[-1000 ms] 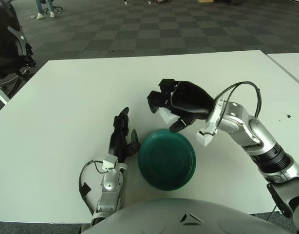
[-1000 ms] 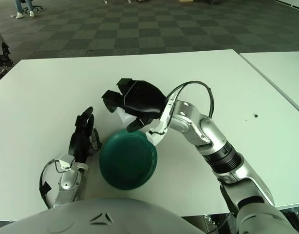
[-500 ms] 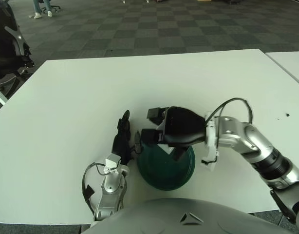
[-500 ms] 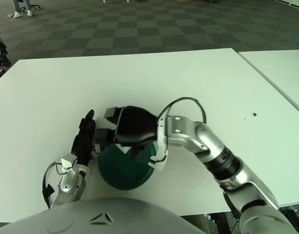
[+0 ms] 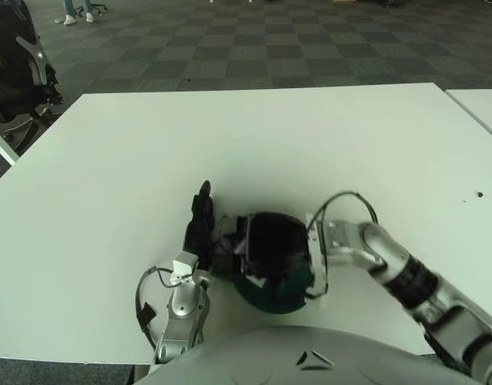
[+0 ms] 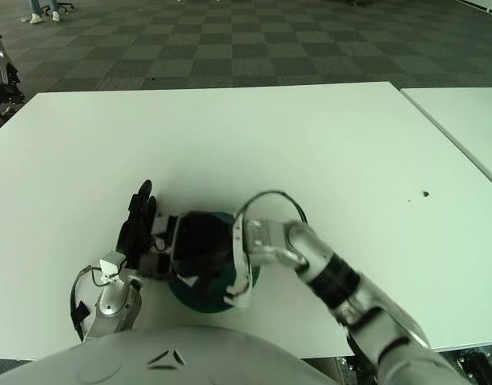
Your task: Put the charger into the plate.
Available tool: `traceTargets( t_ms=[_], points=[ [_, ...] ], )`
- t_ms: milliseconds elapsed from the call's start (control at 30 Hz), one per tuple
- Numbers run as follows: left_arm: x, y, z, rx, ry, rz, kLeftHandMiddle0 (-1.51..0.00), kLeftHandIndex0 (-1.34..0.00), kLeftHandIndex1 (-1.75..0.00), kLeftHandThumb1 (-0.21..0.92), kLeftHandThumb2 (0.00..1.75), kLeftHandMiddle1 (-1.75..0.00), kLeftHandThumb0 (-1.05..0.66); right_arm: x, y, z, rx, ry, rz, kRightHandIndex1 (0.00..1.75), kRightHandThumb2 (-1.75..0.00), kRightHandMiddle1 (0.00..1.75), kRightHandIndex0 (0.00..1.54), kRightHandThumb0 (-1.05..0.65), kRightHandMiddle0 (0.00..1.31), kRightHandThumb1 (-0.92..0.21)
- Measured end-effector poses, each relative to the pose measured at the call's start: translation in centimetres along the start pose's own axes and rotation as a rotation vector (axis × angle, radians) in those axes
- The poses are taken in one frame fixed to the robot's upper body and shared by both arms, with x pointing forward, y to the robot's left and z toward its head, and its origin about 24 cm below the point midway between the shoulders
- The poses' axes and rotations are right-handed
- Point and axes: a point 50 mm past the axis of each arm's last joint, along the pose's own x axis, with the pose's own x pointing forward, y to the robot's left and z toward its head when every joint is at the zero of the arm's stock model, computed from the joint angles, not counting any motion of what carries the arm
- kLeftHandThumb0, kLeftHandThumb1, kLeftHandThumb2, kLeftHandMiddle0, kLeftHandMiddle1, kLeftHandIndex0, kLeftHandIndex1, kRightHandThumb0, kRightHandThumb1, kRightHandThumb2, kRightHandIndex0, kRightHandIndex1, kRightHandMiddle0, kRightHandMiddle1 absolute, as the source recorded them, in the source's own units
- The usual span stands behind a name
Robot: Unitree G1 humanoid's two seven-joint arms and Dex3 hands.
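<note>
Left eye view: black three-finger right hand [image 5: 266, 249] has dropped from above the white counter [image 5: 110, 160] to low over the round dark-green plate [image 5: 290, 295]. Grip not discernible; charger mostly hidden beneath, presumably at the plate. Release likely next.

Right eye view: left hand [image 6: 136, 227] beside the plate, fingers straight, empty.

Our right hand [image 5: 270, 247] has come down and back toward us since a second ago: it was lifted beyond the far rim of the green plate [image 5: 294, 295], then crossed over it, and now sits low on the plate, covering most of it. The white charger, which showed under the fingers before, is now mostly hidden beneath our hand. The fingers now reach right up to our left hand [image 5: 201, 226]. Our right forearm has dropped close to the tabletop [image 5: 110, 176].
</note>
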Motion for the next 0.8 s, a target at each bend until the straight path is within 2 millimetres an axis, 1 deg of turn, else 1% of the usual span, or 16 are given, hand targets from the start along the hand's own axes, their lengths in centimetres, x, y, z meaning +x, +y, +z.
traceTargets(
  t_ms=[67, 133, 267, 400, 533, 733, 800],
  points=[
    [0.0, 0.1, -0.1, -0.001, -0.002, 0.004, -0.15, 0.0, -0.53, 0.92, 1.01, -0.03, -0.83, -0.4, 0.7, 0.0, 0.044, 0.028, 0.04, 1.75, -1.14, 1.75, 1.11, -0.44, 0.5, -0.46],
    [0.2, 0.0, -0.3, -0.003, 0.003, -0.001, -0.16, 0.0, -0.57, 0.92, 1.0, -0.04, -0.83, -0.9, 0.9, -0.4, 0.059, 0.058, 0.082, 1.75, -1.12, 1.72, 1.11, -0.44, 0.52, -0.46],
    [0.3, -0.1, -0.5, -0.003, -0.003, -0.007, -0.18, 0.0, -0.62, 0.92, 1.0, -0.04, -0.83, -1.1, 0.6, -1.3, 0.039, 0.083, 0.13, 1.75, -1.07, 1.65, 1.12, -0.44, 0.56, -0.46],
    [0.5, -0.2, -0.5, -0.003, -0.018, -0.008, -0.19, 0.0, -0.63, 0.92, 1.0, -0.04, -0.83, -0.8, 0.5, -1.6, 0.021, 0.073, 0.161, 1.75, -1.01, 1.59, 1.1, -0.43, 0.59, -0.47],
    [0.8, -0.1, -0.6, -0.003, -0.033, -0.004, -0.2, 0.0, -0.65, 0.92, 1.01, -0.04, -0.83, -0.6, -0.2, -1.9, -0.008, 0.062, 0.151, 1.75, -1.0, 1.58, 1.08, -0.43, 0.59, -0.47],
    [1.0, 0.1, -0.8, -0.003, -0.043, 0.002, -0.21, 0.0, -0.67, 0.92, 1.01, -0.04, -0.84, -0.5, -1.8, -2.4, -0.073, 0.053, 0.069, 1.75, -0.97, 1.69, 1.02, -0.42, 0.47, -0.56],
    [1.0, 0.2, -0.8, -0.005, -0.047, 0.002, -0.21, 0.0, -0.67, 0.92, 1.02, -0.03, -0.84, -0.6, -2.1, -2.6, -0.088, 0.054, 0.04, 1.75, -0.93, 1.72, 0.98, -0.41, 0.41, -0.61]
  ],
)
